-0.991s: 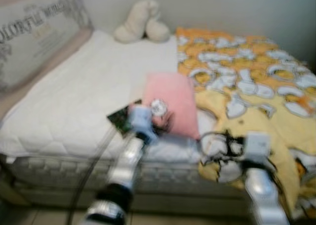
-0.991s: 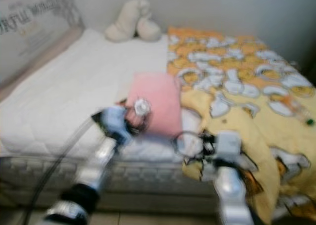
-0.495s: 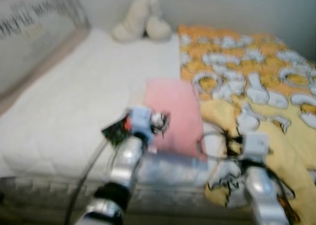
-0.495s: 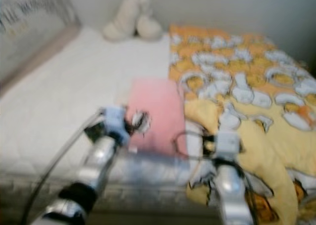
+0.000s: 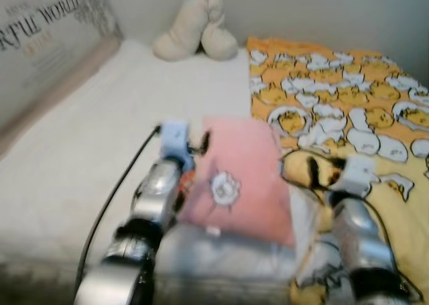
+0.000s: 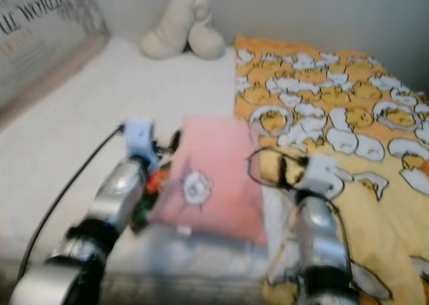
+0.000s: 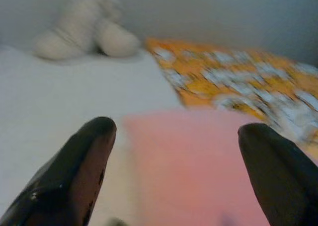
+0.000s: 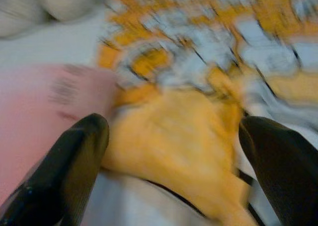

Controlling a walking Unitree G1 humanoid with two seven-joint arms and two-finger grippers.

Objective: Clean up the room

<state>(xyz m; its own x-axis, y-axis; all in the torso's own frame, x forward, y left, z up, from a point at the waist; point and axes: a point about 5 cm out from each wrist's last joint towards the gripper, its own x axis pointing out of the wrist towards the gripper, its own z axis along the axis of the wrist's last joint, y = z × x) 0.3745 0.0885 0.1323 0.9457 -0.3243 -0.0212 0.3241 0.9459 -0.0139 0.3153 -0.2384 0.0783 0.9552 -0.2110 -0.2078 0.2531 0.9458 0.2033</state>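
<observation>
Black fingers (image 7: 84, 171) of the left gripper (image 7: 179, 161) stand wide apart, nothing between them; jaws open. Directly ahead of the fingertips, and between them in the left wrist view, lies the pink pillow (image 5: 244, 177). Gripper hovers at the pillow's left edge, over the white mattress (image 5: 87, 144); contact with the pillow cannot be confirmed, frames are soft. Pillow lies flat near the front edge of the bed, a small white cartoon print (image 5: 223, 186) on its near half. Left arm's silver forearm (image 5: 157, 194) carries a pale blue wrist block, a black cable trailing back from it.

Right gripper (image 8: 174, 156): fingers (image 8: 74, 166) also spread wide, open, holding nothing. Ahead of it and below lies a bunched fold of the yellow blanket (image 5: 348, 110), the pink pillow just off to its left side. Right arm (image 5: 355, 234) sits over the blanket's near fold, beside the pillow's right edge.

Outward from the grippers: the blanket, yellow and orange with white cartoon figures, covers the mattress to the right of both grippers and hangs over the front edge. Beyond the left gripper, well apart, a cream plush toy (image 5: 194, 29) rests at the far end of the mattress against the wall. Far to the left of the left gripper, a large white cushion with dark lettering (image 5: 47, 43) leans at the bed's side.
</observation>
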